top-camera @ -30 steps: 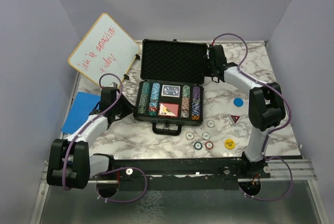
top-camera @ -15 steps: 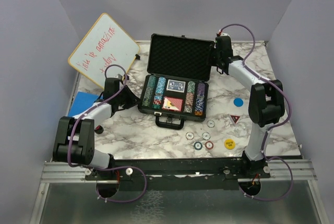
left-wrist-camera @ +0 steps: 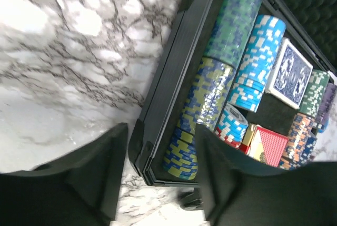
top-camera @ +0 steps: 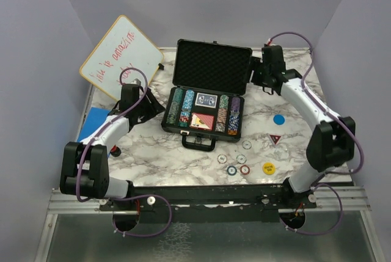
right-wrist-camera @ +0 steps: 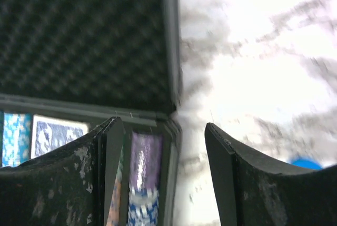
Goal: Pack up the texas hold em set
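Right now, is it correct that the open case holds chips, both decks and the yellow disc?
Not quite: the yellow disc lies on the table outside the case, as the top view shows. The open case does hold chips and both decks.

The briefcase (top-camera: 212, 66) now sits further right on the counter (top-camera: 159, 152) and is turned slightly clockwise. The left gripper (top-camera: 150, 107) has let go of the case's left wall. The right gripper (top-camera: 258, 75) has drawn off to the right of the lid, its elbow swung outward and lower
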